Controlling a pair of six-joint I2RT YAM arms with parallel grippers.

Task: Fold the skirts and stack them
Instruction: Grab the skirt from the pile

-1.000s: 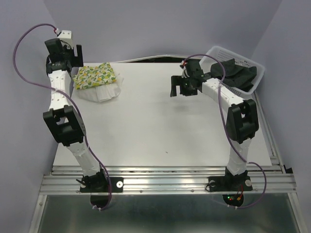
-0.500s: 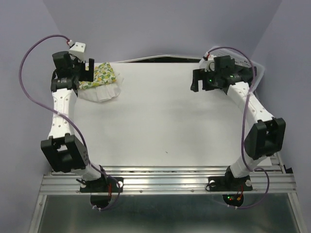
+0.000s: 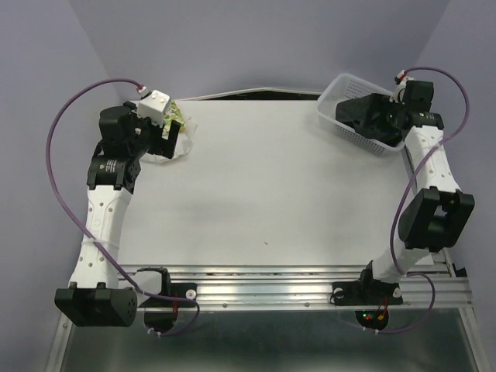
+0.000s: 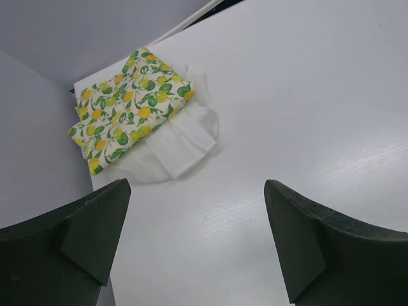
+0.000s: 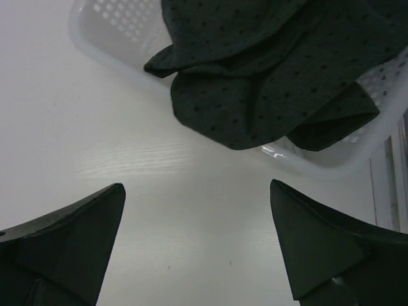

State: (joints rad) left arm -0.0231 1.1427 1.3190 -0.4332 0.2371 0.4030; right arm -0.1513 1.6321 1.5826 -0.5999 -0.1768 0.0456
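far L: skirt stack point(image 4: 137, 121) | far R: 3rd skirt point(image 5: 268, 83) in basket point(image 5: 111, 29)

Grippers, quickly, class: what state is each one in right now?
Left gripper: open, empty, near the lemon-print skirt.
Right gripper: open, empty, near the black skirt in the basket.

Well away from the basket point(image 5: 108, 32), the lemon-print skirt point(image 4: 131, 108) lies over the white skirt point(image 4: 182, 143), so you see only a strip of the white one in the left wrist view. From overhead, the left arm point(image 3: 124, 143) covers most of the lemon-print one. Inside the basket, the black skirt point(image 5: 268, 76) runs off the right wrist view's top edge, and the basket itself is cut by the top and right edges. Overhead, the right arm point(image 3: 432, 159) hides part of that skirt.
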